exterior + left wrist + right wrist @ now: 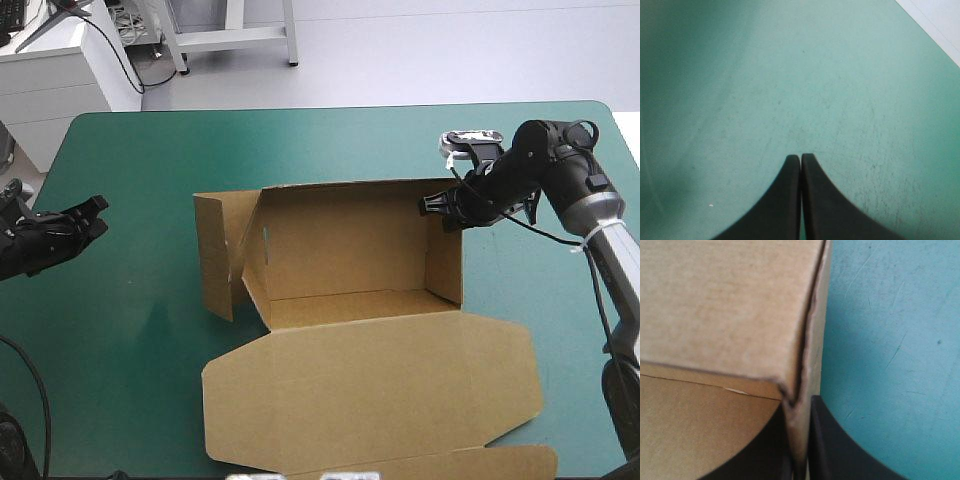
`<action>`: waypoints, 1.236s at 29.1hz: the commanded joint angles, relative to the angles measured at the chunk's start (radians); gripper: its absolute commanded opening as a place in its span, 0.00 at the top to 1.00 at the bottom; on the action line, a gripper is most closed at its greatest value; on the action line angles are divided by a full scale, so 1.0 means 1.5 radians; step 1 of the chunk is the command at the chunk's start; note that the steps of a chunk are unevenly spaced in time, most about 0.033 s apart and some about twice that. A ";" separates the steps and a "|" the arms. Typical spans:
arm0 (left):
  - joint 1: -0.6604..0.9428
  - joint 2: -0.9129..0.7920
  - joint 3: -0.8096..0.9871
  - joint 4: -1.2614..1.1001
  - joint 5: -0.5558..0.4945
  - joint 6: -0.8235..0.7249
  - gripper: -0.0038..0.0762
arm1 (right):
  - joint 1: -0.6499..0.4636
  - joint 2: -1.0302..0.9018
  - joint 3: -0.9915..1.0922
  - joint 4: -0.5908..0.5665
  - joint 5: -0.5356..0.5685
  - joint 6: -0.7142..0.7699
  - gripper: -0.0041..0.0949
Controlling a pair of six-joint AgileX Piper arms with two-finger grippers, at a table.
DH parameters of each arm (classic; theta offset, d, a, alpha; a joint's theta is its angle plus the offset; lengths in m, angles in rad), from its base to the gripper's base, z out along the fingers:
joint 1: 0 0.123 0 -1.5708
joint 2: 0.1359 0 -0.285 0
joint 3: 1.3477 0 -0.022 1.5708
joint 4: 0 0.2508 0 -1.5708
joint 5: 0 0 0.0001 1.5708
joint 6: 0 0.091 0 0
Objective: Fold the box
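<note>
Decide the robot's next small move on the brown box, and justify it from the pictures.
Probably keep the left gripper, shut over bare teal-green cover, still and move the right one inward and down with the box's right wall; the left end flap splays outward untucked. The right gripper clamps the right wall, so that side can move with it.

**Three cameras, one desk (130, 300)**
High view looks forward and down over the whole top; left wrist view sits close above its teal-green surface; right wrist view is hard against the box (725, 305), whose right wall the high view shares.
</note>
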 commanded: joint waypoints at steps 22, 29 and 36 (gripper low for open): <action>0.000 -0.021 -0.016 -0.064 -0.010 -0.002 0.96 | -0.006 0.105 -0.066 0.054 -0.126 -0.056 0.93; 0.000 -0.021 -0.016 -0.064 -0.010 -0.002 0.96 | -0.006 0.105 -0.066 0.062 -0.118 -0.061 0.50; 0.000 -0.021 -0.016 -0.064 -0.010 -0.002 0.96 | -0.006 0.105 -0.141 0.059 -0.064 -0.022 0.07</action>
